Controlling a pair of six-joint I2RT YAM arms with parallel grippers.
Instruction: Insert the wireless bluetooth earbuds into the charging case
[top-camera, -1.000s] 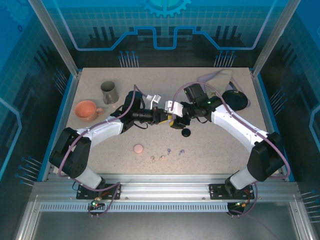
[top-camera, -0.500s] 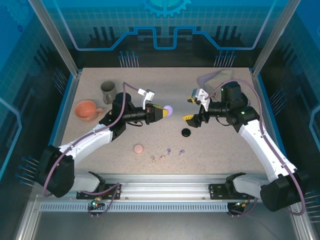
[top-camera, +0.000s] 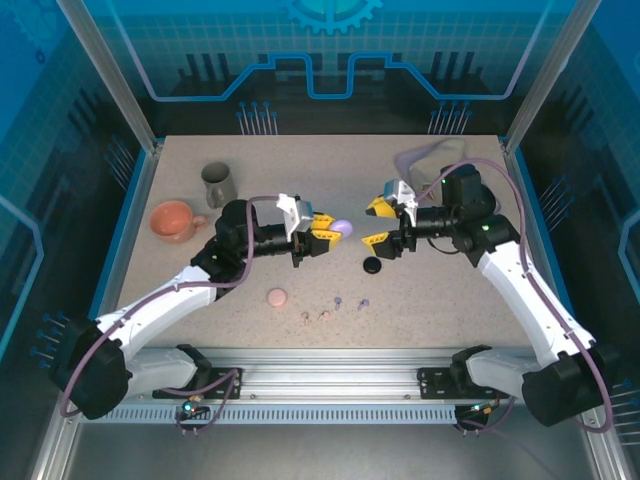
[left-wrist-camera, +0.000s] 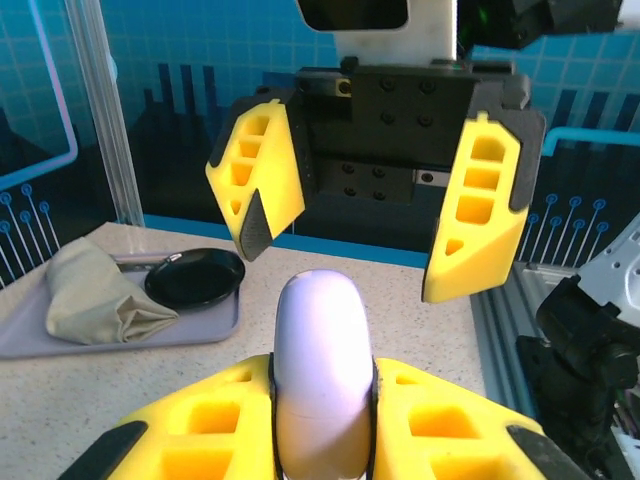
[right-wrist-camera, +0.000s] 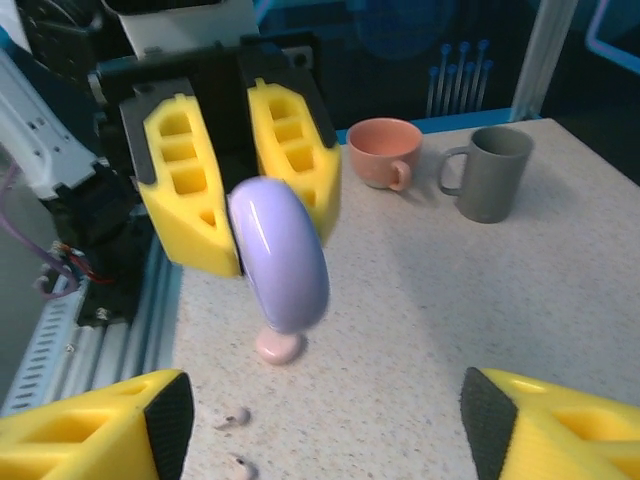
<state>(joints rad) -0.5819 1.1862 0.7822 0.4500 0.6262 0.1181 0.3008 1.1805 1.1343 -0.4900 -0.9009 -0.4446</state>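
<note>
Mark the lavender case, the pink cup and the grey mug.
lavender case (right-wrist-camera: 280, 255), right wrist view, rounded edge
pink cup (right-wrist-camera: 372, 162), right wrist view, outer wall
grey mug (right-wrist-camera: 492, 185), right wrist view, side wall

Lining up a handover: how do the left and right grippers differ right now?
The left gripper is shut; the right gripper is open wide. The left gripper holds the lavender case; the right gripper holds nothing. Both have yellow fingers, hover above the table and face each other.

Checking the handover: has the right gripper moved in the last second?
Yes. The right gripper has drawn back rightward: it was left of the black case, now directly beyond it.
</note>
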